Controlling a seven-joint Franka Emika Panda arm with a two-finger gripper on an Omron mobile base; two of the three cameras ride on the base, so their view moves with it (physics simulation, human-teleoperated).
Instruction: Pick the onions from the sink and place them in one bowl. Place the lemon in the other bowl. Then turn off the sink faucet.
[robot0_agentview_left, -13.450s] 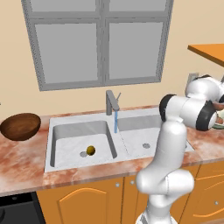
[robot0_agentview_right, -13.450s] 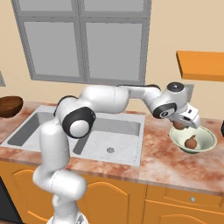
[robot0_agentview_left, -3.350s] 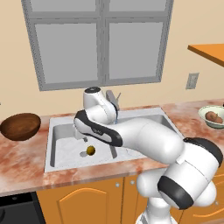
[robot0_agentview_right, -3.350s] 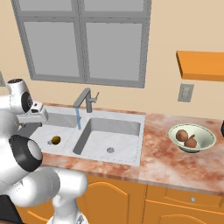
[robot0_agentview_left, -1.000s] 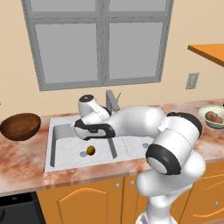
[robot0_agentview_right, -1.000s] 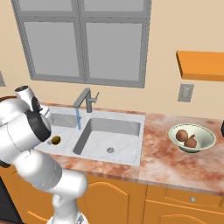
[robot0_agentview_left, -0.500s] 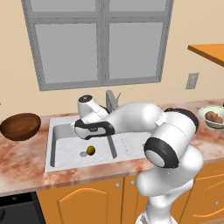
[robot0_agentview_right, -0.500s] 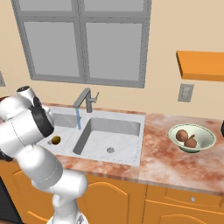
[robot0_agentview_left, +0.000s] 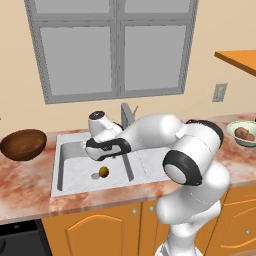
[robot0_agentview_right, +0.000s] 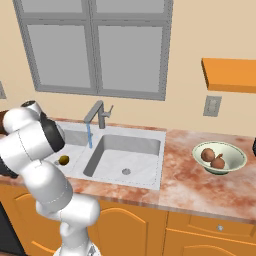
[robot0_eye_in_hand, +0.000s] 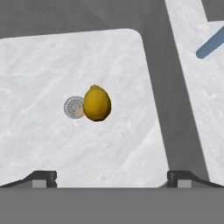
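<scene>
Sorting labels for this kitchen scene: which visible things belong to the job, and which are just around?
Job:
lemon in the sink
onions in the pale bowl
brown bowl
faucet, running
open gripper

Around:
window
wall outlet
orange shelf

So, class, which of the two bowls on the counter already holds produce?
The pale green-white bowl, holding two reddish-brown onions; the dark brown wooden bowl looks empty.

Base views flank sink (robot0_agentview_left: 75, 175); hand view overhead.
</scene>
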